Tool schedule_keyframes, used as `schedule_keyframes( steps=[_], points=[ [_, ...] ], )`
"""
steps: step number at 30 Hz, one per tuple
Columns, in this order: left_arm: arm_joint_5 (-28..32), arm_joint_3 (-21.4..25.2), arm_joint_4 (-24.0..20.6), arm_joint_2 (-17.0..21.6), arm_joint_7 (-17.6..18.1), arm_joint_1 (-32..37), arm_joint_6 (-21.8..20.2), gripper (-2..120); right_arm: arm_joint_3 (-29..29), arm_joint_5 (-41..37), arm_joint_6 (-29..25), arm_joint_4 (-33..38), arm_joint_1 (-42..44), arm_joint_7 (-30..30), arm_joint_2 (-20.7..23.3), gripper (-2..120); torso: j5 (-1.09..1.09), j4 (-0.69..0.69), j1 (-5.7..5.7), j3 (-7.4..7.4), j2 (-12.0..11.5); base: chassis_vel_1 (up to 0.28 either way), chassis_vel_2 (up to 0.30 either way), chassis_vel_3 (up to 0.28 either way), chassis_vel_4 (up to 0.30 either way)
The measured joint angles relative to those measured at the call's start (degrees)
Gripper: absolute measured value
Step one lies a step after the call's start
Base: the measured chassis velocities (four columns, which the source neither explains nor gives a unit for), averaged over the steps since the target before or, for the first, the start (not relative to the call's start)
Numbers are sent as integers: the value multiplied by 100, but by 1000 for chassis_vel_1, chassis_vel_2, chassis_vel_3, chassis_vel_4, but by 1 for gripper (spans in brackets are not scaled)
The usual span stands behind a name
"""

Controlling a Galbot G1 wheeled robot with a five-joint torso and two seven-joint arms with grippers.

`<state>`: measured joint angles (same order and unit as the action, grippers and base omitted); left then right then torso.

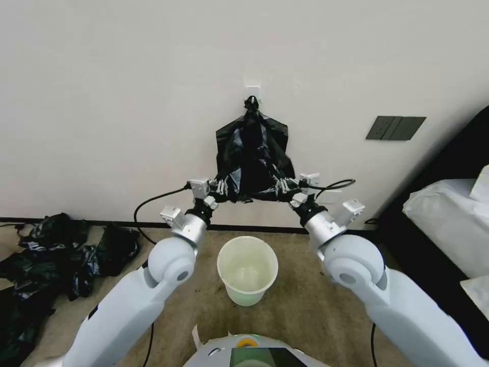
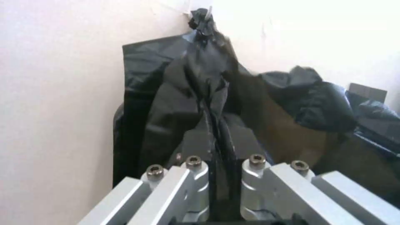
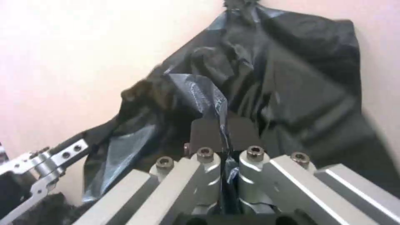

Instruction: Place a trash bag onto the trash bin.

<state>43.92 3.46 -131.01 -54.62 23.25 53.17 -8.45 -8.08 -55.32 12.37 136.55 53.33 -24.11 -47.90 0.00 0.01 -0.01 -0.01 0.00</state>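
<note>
In the centre of the head view, the trash bag (image 1: 253, 155) is hanging against the pale wall (image 1: 117, 102), its knotted top caught on a small white hook (image 1: 252, 92) in the upper middle of the frame. The glossy black film is spreading out below the knot into a wrinkled, roughly triangular sheet whose lower corners are being drawn outward.

The left hand (image 1: 220, 187) is reaching up from the lower left and is gripping the bag's lower left corner; in the left wrist view its two dark pads (image 2: 196, 142) are pressing together with a fold of black film pinched between them. The right hand (image 1: 281, 185) is coming in from the lower right and is gripping the lower right corner; in the right wrist view its pads (image 3: 205, 132) are likewise closing tight on a strip of the film, and the left hand's metal links (image 3: 46, 162) are showing at the lower left of that frame, beside the bag's far edge.

The trash bin (image 1: 248, 269) is standing upright on the brownish carpet (image 1: 300, 306) in the lower middle of the head view, directly below the bag and between the two forearms, apart from the bag, with nothing lining it.

A heap of black bags (image 1: 51, 255) is lying on the floor at the left edge. A dark wall plate (image 1: 395, 127) is sitting at the right of the wall, and a white-covered bed (image 1: 448, 224) is showing at the right edge.
</note>
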Motion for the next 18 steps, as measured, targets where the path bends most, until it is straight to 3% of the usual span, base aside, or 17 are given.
schedule_keyframes(
  steps=[11,18],
  points=[
    [-134,131,-305,-25,-23,519,43,6,-235,312,-80,198,615,115,-399,0,0,0,0,0,0,0,0,0,0],
    [-413,96,-263,-195,-144,870,136,6,-232,612,-204,152,1051,225,-794,0,0,0,0,0,0,0,0,0,0]
  ],
)
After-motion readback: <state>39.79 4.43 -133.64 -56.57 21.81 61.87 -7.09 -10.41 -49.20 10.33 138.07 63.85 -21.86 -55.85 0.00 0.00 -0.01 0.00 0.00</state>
